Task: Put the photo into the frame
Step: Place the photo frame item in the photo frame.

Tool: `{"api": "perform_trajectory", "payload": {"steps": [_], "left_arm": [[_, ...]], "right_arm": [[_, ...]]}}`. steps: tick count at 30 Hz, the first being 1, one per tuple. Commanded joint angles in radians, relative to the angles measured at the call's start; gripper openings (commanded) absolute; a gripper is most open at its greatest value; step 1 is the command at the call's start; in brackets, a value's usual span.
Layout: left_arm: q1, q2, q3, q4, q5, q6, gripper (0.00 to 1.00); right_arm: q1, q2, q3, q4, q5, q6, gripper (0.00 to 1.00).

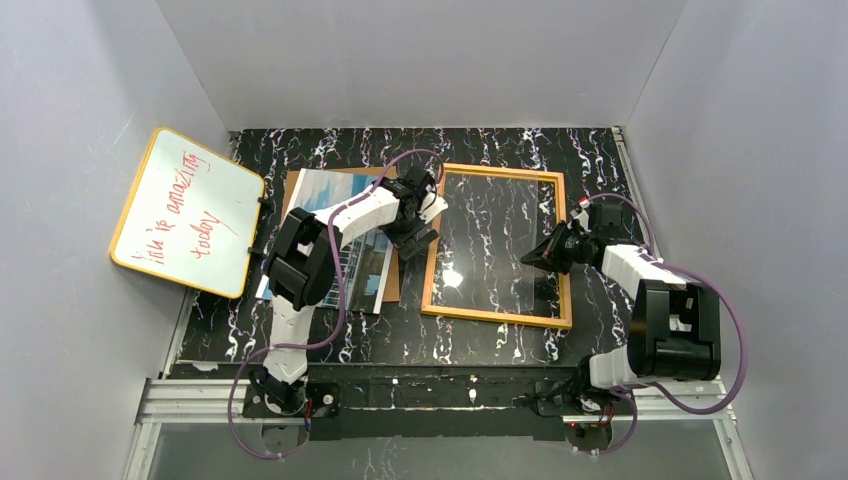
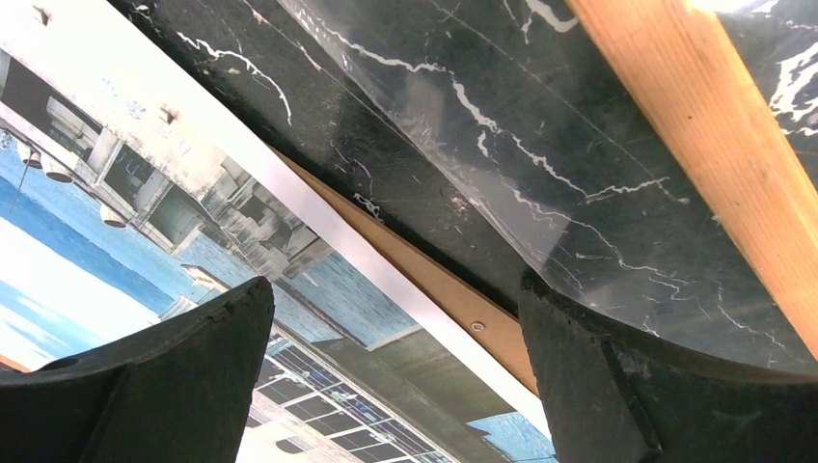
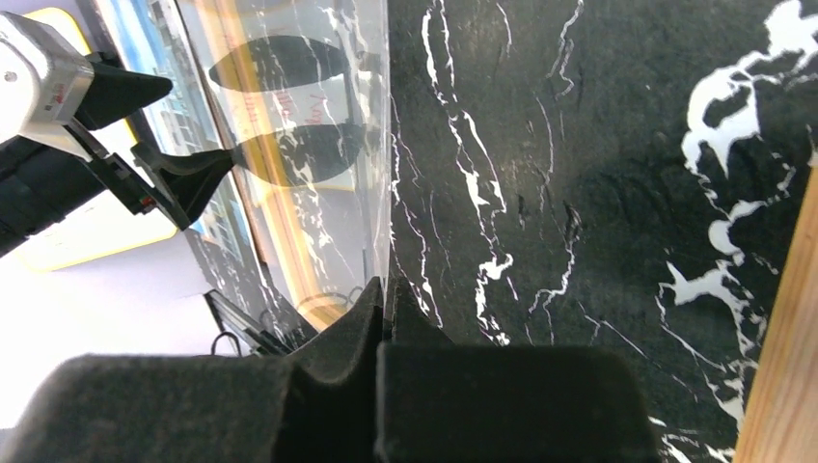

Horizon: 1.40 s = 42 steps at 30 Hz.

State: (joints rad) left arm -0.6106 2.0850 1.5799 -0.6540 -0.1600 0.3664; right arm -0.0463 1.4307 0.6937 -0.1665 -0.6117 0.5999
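**Location.** The photo (image 1: 362, 270) lies face up on the brown backing board (image 2: 424, 280), just left of the frame (image 1: 497, 316).

**Grippers.** The left gripper (image 1: 420, 232) has its jaws open and hovers over the photo's right edge, beside the frame's left rail. The right gripper (image 1: 528, 258) has its jaws closed on the right edge of the clear pane (image 3: 318, 193), which appears lifted off the table.

**Handling.** The photo looks light, thin and limp, and will probably bow if it is raised by one corner.
- Pinch it on the white margin at the right edge.
- Keep it low and slide it rather than carry it.

The pane looks stiff, slick and breakable. Hold it by the edge only.
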Motion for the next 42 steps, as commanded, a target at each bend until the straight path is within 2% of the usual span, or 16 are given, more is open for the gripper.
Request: {"api": "perform_trajectory", "payload": {"steps": [1,8,12,42], "left_arm": [[-0.010,0.005,0.020,-0.057,0.047,-0.010,0.98],[0.018,0.019,0.142,-0.100,0.045,-0.021,0.98],[0.029,0.037,0.188,-0.121,0.059,-0.030,0.98],[0.034,0.041,0.165,-0.109,0.057,-0.040,0.98]], "right_arm": [[0.002,-0.076,0.027,-0.090,0.112,-0.081,0.01],[0.001,-0.153,0.089,-0.209,0.244,-0.186,0.01],[0.001,-0.154,0.117,-0.223,0.245,-0.221,0.01],[-0.016,-0.024,0.285,-0.366,0.239,-0.358,0.01]]}}
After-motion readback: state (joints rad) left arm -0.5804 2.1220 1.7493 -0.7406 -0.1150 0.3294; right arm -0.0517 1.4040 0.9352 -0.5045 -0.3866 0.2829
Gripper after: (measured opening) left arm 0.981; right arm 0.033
